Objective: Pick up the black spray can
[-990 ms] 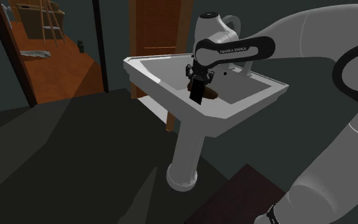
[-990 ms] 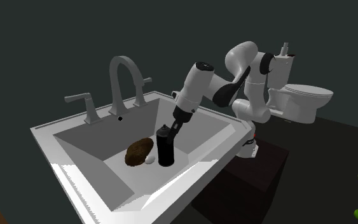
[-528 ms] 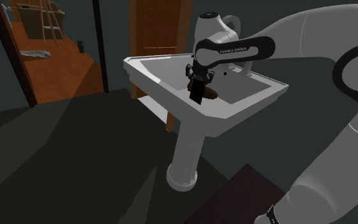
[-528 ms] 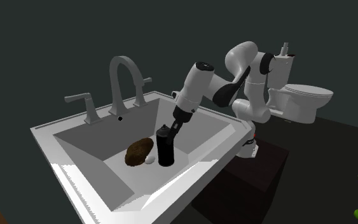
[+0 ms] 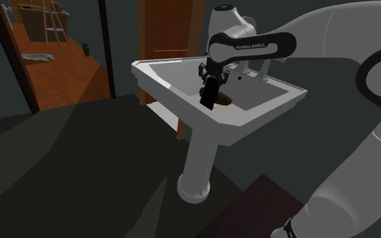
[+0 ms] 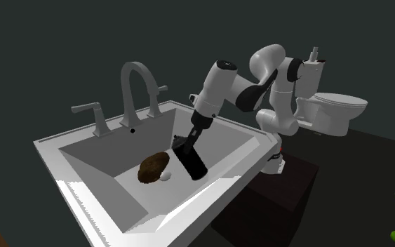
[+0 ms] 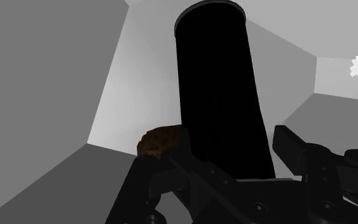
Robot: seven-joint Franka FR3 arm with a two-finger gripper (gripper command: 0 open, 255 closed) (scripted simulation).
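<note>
The gripper (image 6: 186,142), clamped on the black spray can (image 6: 194,163), now holds it tilted and seemingly lifted off the sink (image 6: 83,210) floor where it stood upright, so the pick-up looks nearly done.

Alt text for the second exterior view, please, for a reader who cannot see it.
A white robot arm's black gripper clasps the top end of a black spray can, which is tilted inside a white sink. A brown lump lies beside the can, a grey faucet stands behind, and a white toilet is at the right.
</note>
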